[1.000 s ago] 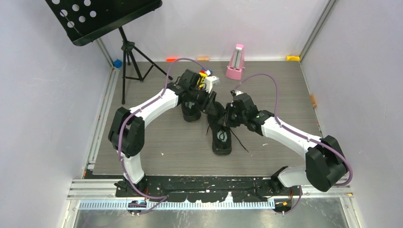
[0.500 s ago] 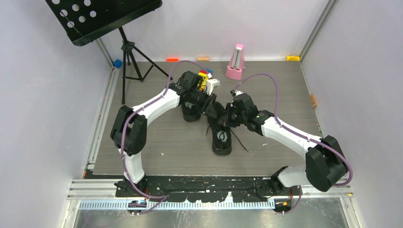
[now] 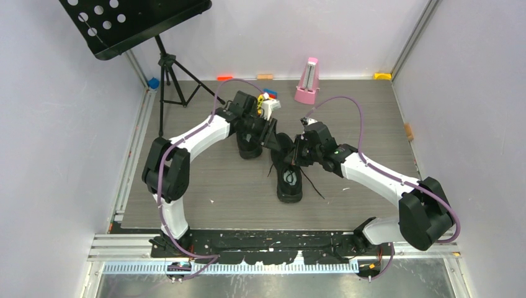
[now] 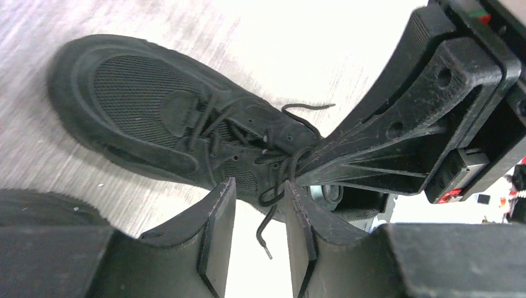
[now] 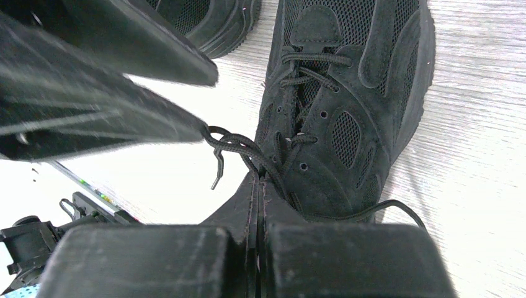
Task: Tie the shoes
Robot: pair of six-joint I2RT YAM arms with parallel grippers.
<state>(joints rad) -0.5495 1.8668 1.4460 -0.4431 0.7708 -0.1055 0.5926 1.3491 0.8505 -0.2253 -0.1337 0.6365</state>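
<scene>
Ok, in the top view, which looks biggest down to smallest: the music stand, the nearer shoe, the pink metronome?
1. music stand, though it is raised nearer the camera, which exaggerates it.
2. nearer shoe.
3. pink metronome.

White-black arms (image 3: 203,134), purple cables (image 3: 341,98)

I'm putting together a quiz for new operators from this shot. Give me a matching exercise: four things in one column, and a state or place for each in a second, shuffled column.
Things:
1. left claw
2. right claw
3. metronome
4. music stand

States or places:
A. at the far edge of the table
B. shut on a lace
C. in the far left corner
D. open, a lace hanging between its fingers

Pairs: 1-D; 2-B; 3-A; 4-C
</scene>
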